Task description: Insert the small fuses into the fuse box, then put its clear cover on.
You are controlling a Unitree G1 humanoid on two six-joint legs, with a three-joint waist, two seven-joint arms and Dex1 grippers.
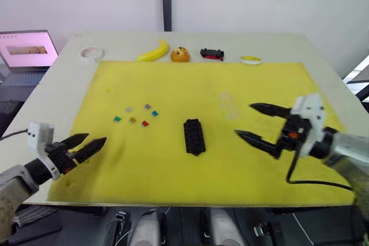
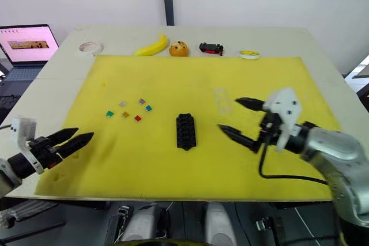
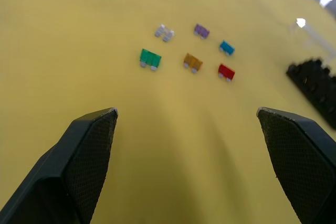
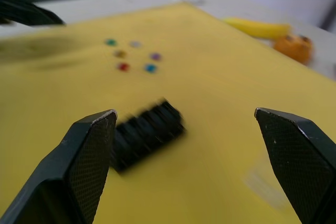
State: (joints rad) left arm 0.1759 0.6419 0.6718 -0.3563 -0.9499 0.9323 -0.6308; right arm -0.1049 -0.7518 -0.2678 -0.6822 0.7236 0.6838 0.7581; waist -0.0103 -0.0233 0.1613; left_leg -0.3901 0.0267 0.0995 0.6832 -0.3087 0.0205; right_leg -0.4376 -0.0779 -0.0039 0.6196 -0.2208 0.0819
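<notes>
Several small fuses [image 1: 136, 115] in mixed colours lie loose on the yellow mat [image 1: 259, 84], left of centre. In the left wrist view I make out a green fuse [image 3: 150, 59] and a red fuse [image 3: 226, 72] among them. The black fuse box [image 1: 194, 136] lies flat at the mat's middle, its slots facing up. To its right and a little farther back rests the clear cover [image 1: 229, 105], faint against the mat. My left gripper [image 1: 95, 139] hovers open at the mat's near left edge, short of the fuses. Open as well, my right gripper [image 1: 244, 119] hangs right of the fuse box, holding nothing.
Along the table's far side sit a white tape roll [image 1: 91, 53], a banana [image 1: 154, 52], an orange [image 1: 180, 55], a black-and-red toy car [image 1: 211, 55] and a small yellow ring [image 1: 250, 59]. An open laptop [image 1: 29, 50] stands off the table's left.
</notes>
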